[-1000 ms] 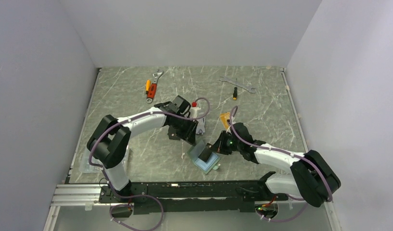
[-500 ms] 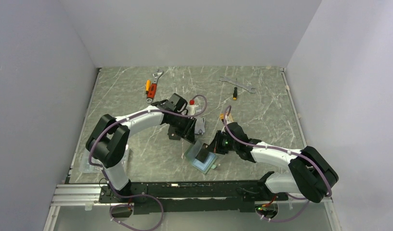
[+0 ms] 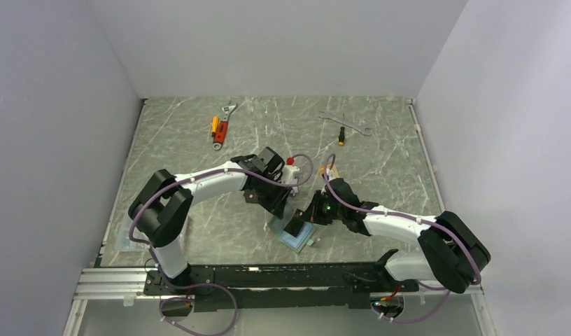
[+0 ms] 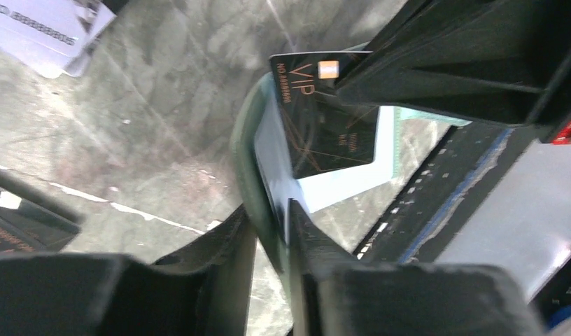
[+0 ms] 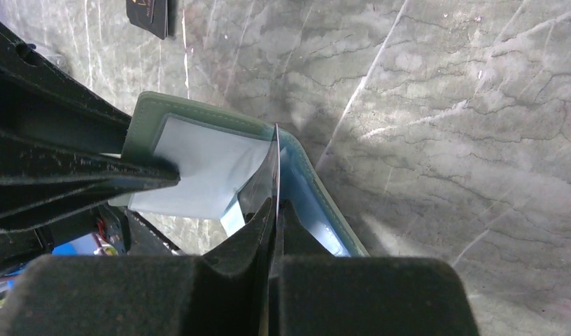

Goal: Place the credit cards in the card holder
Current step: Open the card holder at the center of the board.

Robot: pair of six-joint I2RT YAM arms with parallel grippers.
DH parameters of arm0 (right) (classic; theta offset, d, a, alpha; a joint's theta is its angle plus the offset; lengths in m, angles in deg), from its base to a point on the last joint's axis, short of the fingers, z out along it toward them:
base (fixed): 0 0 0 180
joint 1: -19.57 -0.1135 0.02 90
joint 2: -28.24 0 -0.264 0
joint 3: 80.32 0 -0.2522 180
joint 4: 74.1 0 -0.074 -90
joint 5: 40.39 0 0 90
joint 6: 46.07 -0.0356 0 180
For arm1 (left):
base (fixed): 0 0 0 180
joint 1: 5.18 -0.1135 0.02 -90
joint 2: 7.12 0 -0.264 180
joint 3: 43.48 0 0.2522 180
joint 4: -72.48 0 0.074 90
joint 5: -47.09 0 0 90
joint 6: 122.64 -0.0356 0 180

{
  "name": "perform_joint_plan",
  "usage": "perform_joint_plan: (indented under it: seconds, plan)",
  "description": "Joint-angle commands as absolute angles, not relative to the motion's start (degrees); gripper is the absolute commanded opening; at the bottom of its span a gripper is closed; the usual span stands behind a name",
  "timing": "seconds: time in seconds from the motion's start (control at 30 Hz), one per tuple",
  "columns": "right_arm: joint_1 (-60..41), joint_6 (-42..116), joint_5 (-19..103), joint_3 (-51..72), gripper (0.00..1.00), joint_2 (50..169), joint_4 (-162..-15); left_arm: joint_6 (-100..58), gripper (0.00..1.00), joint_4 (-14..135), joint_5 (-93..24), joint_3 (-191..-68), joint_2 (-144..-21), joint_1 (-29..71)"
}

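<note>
Item one, nearest you: the card holder, sage-green outside and pale blue-green inside, lies open on the marbled worktop just beyond the arm bases, between the two arms. Item two: your left end effector reaches in from the left and grips the card holder's raised flap. One finger sits on the green outer face and the other on the pale lining, and the flap fills the narrow gap between them. Item three: your right end effector comes in from the right with its fingers clamped on a black card printed "VIP". The card stands on edge, tilted over the open holder, with its lower edge down against the pale lining. You cannot tell whether it sits inside a pocket. Item four: a second black card lies flat on the worktop, apart from the holder. Item five: silver-grey cards lie overlapped near the left arm. Item six, far side: an orange-handled adjustable wrench at far left, and a plain silver wrench at far right with a small screwdriver just beside it.
</note>
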State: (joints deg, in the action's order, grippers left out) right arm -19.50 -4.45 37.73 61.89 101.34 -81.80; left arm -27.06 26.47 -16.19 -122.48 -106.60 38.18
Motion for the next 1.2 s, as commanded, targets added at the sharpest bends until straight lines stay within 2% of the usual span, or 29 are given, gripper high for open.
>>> perform_joint_plan:
  seconds: [0.0,0.07,0.1,0.3,0.57,1.17]
  plan:
    - [-19.59,-2.93,41.97,61.42,0.0,100.07,-84.58,-28.03,0.18,25.94,-19.56,-123.9,-105.59,37.95]
    - [-19.41,-2.65,41.84,62.16,0.0,98.32,-84.41,-27.22,0.01,26.29,-19.97,-123.34,-105.38,37.68]
    - [-19.31,-2.26,41.59,62.66,0.0,96.96,-84.0,-26.68,0.0,26.44,-19.86,-123.06,-105.42,37.38]
    - [-18.16,-0.28,38.3,64.9,0.0,88.1,-84.2,-23.51,0.0,27.69,-15.39,-122.34,-106.35,34.96]
    - [-16.83,-1.42,37.58,67.97,0.0,78.77,-92.36,-23.54,0.0,27.74,-16.4,-121.92,-105.38,34.14]
    - [-16.55,-1.42,36.09,68.98,0.0,78.58,-93.16,-23.77,0.0,27.96,-16.25,-122.24,-105.82,34.23]
